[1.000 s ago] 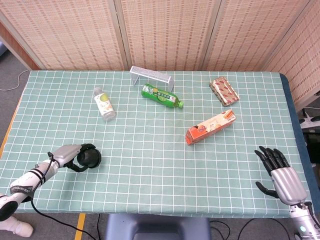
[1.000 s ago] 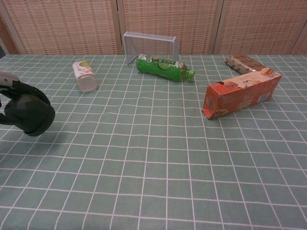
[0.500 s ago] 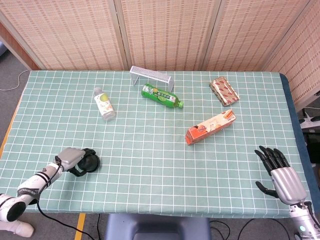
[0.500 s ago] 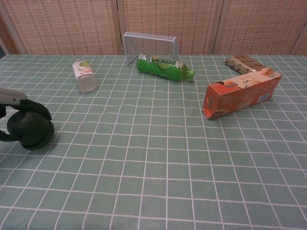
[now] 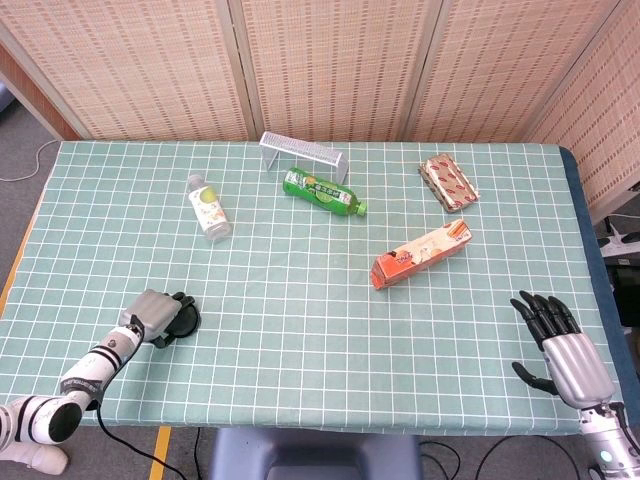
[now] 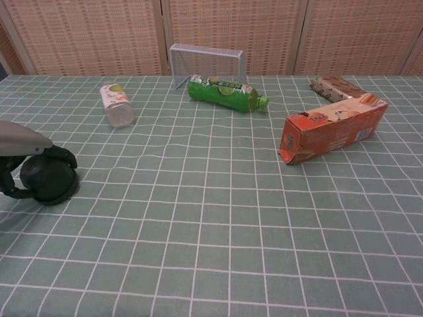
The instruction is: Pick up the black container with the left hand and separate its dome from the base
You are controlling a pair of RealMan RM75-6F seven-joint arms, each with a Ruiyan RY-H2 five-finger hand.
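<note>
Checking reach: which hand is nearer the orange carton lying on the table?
Right hand: it lies open, front-right of the orange carton. Left hand grips the black container far left.

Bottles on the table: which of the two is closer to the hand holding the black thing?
The small clear bottle with the pale label is closer to the left hand. The green bottle lies farther off, by the wire rack.

No text can be read with certainty. The green bottle (image 6: 225, 93), the small clear bottle (image 6: 116, 103), the orange carton (image 6: 330, 128) and the brown packet (image 5: 448, 182) all have printed labels, but the letters are too small and blurred.
</note>
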